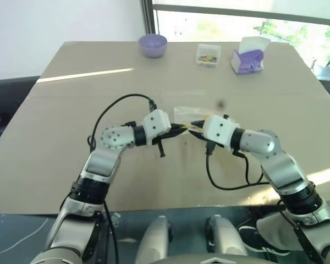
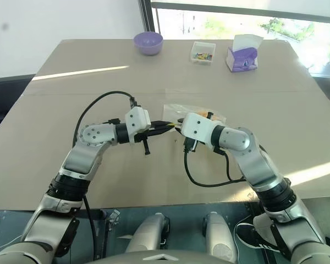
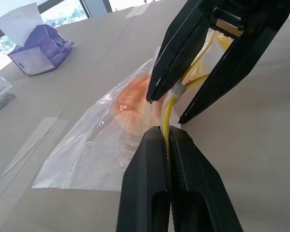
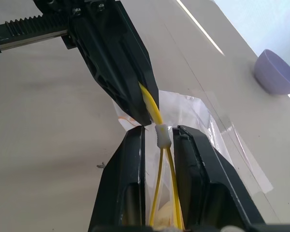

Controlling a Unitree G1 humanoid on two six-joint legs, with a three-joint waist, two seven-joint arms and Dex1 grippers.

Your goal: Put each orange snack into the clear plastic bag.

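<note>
We judged the loading done and the sealing step in hand: the orange snack [image 3: 130, 99] lay inside the clear plastic bag [image 3: 94, 154], which rested flat on the desk [image 1: 71, 110] near its middle, between the two arms. Our left gripper [image 3: 166, 137] had its fingers [image 3: 145, 188] pressed together on the yellow seal strip [image 3: 165, 116] at the bag's mouth. Our right gripper [image 4: 157, 137] faced it tip to tip, its fingers [image 4: 125, 179] open on either side of the small white slider [image 4: 162, 137] on that same strip, the yellow lips running between them.

The next move, as we read it, called for the left to hold the strip taut while the right drew the slider along it, away from the left, without lifting the bag or tearing the film.

At the desk's far edge stood a purple bowl [image 1: 153, 45], a small clear box [image 1: 208, 55] and a tissue pack [image 1: 248, 55].
</note>
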